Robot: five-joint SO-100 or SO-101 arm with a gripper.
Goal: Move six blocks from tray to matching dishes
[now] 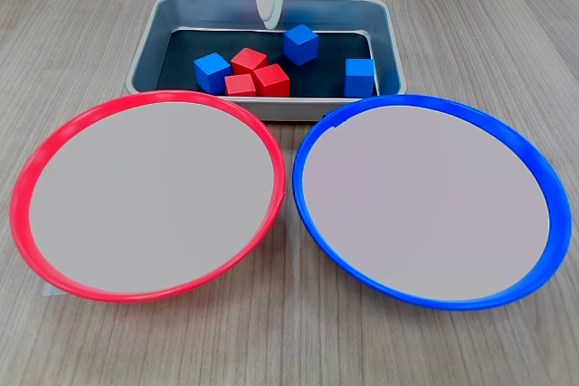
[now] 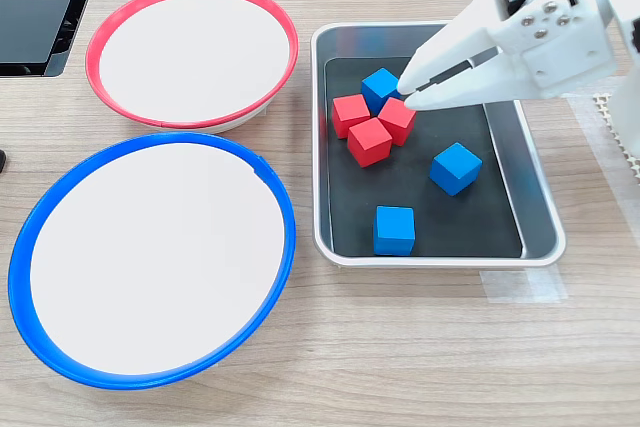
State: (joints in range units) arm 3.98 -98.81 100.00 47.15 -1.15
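Wood-grain table (image 1: 72,33); metal tray (image 2: 535,197) holding six cubes (image 2: 369,141).

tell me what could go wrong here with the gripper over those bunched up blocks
The three red blocks sit packed together with a blue block touching them, so the gripper closing there could pinch two at once or knock neighbours aside. Both plates are bare, so a mixed grab could land a block in the wrong colour.

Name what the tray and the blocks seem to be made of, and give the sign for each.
Tray: probably metal; its silvery brushed walls catch the light, over a dark matte floor. Blocks: uncertain, perhaps painted wood or plastic; flat, even red or blue faces with crisp edges and no visible grain.
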